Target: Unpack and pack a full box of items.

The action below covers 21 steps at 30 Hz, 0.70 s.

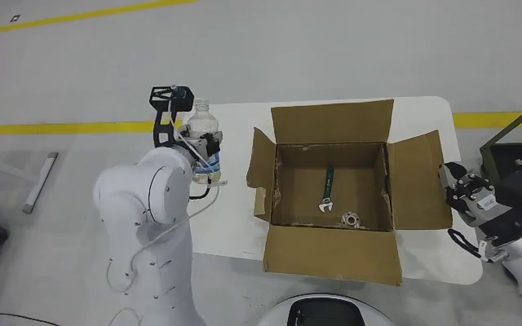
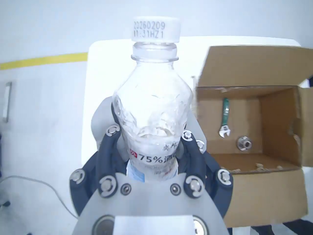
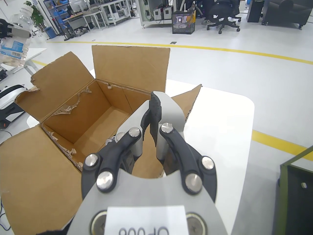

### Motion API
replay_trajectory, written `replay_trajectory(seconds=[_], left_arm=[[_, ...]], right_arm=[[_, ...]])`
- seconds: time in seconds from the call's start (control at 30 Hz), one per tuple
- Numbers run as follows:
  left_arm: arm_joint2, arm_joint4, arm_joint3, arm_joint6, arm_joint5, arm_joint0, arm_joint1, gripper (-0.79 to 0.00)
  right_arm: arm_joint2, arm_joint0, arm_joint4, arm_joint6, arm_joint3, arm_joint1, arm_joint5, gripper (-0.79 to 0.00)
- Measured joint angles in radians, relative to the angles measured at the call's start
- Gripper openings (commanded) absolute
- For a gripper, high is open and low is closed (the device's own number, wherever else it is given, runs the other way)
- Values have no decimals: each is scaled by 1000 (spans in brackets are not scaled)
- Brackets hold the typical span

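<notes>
My left gripper is shut on a clear plastic bottle with a white cap, held upright above the table's left part, left of the box. That bottle and gripper also appear from the top. The open cardboard box holds a green-handled wrench and a small metal fitting on its floor. My right gripper is shut on nothing and hangs by the box's right flap, above the table's right edge.
The white table has bare room left of the box and a strip on the right. A dark green bin stands past the table's right edge. Yellow floor lines run behind the table.
</notes>
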Motion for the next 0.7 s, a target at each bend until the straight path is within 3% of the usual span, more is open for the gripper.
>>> replay_trajectory(seconds=[0.13, 0.37, 0.7], left_arm=[[-25, 13, 102, 0, -26, 53, 8, -785], [23, 20, 325, 38, -45, 128, 10, -785], [88, -28, 556, 119, -19, 107, 3, -785]], right_arm=[[-3, 4, -3, 4, 0, -1, 1, -785], [-1, 9, -4, 11, 3, -1, 0, -785], [6, 6, -3, 15, 4, -3, 2, -785]])
